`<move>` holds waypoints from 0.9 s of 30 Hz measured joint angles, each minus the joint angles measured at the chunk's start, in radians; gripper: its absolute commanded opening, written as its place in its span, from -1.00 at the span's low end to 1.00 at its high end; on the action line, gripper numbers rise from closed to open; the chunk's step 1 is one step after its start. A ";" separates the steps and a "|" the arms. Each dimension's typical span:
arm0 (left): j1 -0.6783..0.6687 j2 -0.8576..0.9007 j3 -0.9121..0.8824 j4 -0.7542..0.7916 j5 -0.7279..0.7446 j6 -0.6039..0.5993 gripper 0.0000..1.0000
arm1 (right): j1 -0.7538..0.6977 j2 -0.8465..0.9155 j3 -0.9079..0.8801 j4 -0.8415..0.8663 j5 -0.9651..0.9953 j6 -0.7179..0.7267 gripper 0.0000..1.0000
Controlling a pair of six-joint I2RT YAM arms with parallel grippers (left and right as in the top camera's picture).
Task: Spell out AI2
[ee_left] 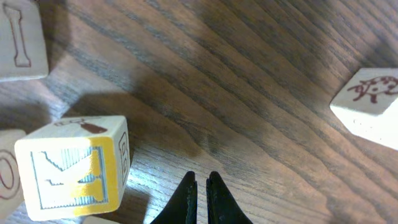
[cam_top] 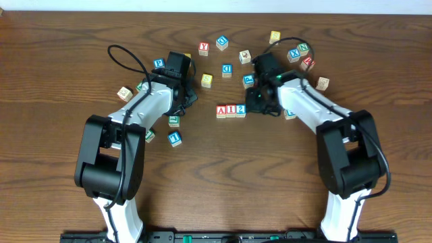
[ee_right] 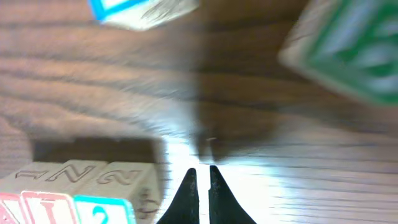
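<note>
Three white-faced cubes stand in a row at the table's middle: the red A (cam_top: pixel 221 111), the red I (cam_top: pixel 231 110) and the blue 2 (cam_top: pixel 241 109), touching side by side. In the right wrist view the same row fills the lower left corner, with the 2 (ee_right: pixel 99 211) nearest my fingers. My right gripper (cam_top: pixel 255 106) (ee_right: pixel 202 171) hovers just right of the 2, shut and holding nothing. Left of the row, my left gripper (cam_top: pixel 189 100) (ee_left: pixel 201 177) is shut over bare wood, also with nothing in it.
Loose letter cubes lie scattered across the back and around both arms. A yellow-framed K cube (ee_left: pixel 71 168) sits close to the left fingers. A green-framed cube (ee_right: pixel 348 50) and a blue-framed cube (ee_right: pixel 137 9) lie beyond the right fingers.
</note>
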 measured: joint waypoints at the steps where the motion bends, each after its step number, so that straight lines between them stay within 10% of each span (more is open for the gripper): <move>1: 0.000 -0.002 0.000 0.000 0.000 0.021 -0.85 | -0.009 -0.009 0.000 -0.003 0.001 -0.002 -0.88; 12: 0.043 -0.298 -0.003 -0.099 -0.002 0.216 -0.80 | -0.065 -0.174 0.000 -0.087 0.005 -0.053 -0.59; 19: 0.211 -0.546 -0.003 -0.247 -0.002 0.294 0.12 | -0.157 -0.344 0.000 -0.160 0.005 -0.121 0.18; 27: 0.405 -0.710 -0.003 -0.354 -0.003 0.336 0.63 | -0.276 -0.529 0.000 -0.277 0.006 -0.203 0.86</move>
